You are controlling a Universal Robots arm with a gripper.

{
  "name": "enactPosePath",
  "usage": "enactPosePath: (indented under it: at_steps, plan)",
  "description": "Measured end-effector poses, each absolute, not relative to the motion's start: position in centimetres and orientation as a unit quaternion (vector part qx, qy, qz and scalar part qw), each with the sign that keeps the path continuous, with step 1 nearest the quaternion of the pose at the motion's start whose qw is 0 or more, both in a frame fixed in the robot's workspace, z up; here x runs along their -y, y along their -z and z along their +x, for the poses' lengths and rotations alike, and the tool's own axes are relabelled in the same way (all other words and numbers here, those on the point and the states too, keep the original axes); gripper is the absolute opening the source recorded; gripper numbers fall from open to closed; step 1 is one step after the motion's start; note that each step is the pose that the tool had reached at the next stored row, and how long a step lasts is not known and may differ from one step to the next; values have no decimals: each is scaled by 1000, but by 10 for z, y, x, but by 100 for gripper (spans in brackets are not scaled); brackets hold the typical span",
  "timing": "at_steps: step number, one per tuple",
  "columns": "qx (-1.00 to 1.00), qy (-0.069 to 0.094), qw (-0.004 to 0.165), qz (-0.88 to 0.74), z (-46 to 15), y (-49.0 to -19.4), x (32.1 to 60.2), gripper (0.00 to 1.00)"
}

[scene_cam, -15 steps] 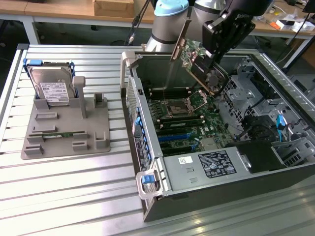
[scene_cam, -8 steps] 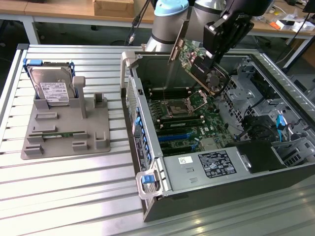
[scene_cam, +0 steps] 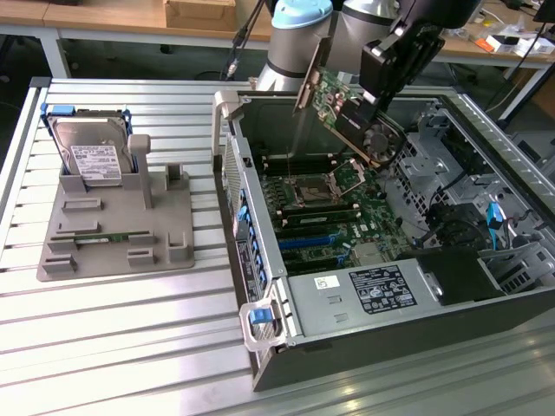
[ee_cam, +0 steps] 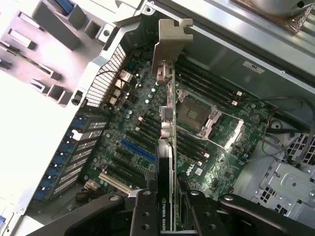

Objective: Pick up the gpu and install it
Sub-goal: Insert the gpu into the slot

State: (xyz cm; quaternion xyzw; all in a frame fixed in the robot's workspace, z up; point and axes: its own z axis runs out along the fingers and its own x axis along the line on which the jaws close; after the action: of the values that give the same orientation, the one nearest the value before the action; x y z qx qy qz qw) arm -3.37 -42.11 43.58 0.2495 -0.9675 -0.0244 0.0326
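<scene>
So, gpu is up in the air over the open case

Basically we've got the gripper (scene_cam: 375, 132) pinching the gpu (scene_cam: 334, 102) by one end. One of the fingers (ee_cam: 143, 214) sits on each flat face of the card, so the hand is closed on it, not spread. The card hangs tilted above the motherboard (scene_cam: 338, 212) inside the case (scene_cam: 260, 260), roughly over the CPU socket (ee_cam: 197, 115). It's clearly apart from the board: nothing is seated, and the blue slot (ee_cam: 138, 150) sits empty off to one side. From the wrist view we see the card edge-on, with the silver bracket (ee_cam: 170, 39) at the far end from the grip.

Over on the exterior view's left, the hard drive (scene_cam: 91, 156) stands in the grey holder (scene_cam: 169, 221) and the memory stick (scene_cam: 95, 236) lies in it, well apart from the action.

Handling-wise, we'd call this thing light and stiff but fragile. It has bare board on one face, small parts, and a contact edge we wouldn't want bumped or scraped. The flat faces near the end away from the bracket look like the sane place to hold it, and that's where the hold is. With only one end held, we reckon the long card could pivot in the grip if the bracket end catches the case wall.
</scene>
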Motion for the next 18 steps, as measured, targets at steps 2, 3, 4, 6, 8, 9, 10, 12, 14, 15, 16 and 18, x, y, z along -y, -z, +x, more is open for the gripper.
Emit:
enactPosePath:
  at_steps: [2, 3, 4, 6, 8, 9, 10, 12, 14, 15, 16, 18]
  plan:
    - [966, 24, 33, 255, -34, -436, 421, 26]
    - [965, 24, 33, 257, -34, -436, 421, 26]
    - [965, 24, 33, 260, -34, -436, 421, 26]
    - [963, 24, 33, 266, -34, -436, 421, 26]
    - [952, 23, 34, 304, -34, -435, 421, 26]
    - [950, 22, 34, 309, -34, -435, 421, 26]
    - [948, 22, 34, 315, -34, -435, 421, 26]
    - [946, 22, 34, 323, -34, -435, 421, 26]
    - [944, 22, 34, 328, -33, -435, 421, 26]
    - [943, 22, 35, 331, -33, -435, 421, 26]
    - [942, 21, 35, 334, -33, -435, 421, 26]
    - [940, 21, 35, 340, -33, -435, 421, 26]
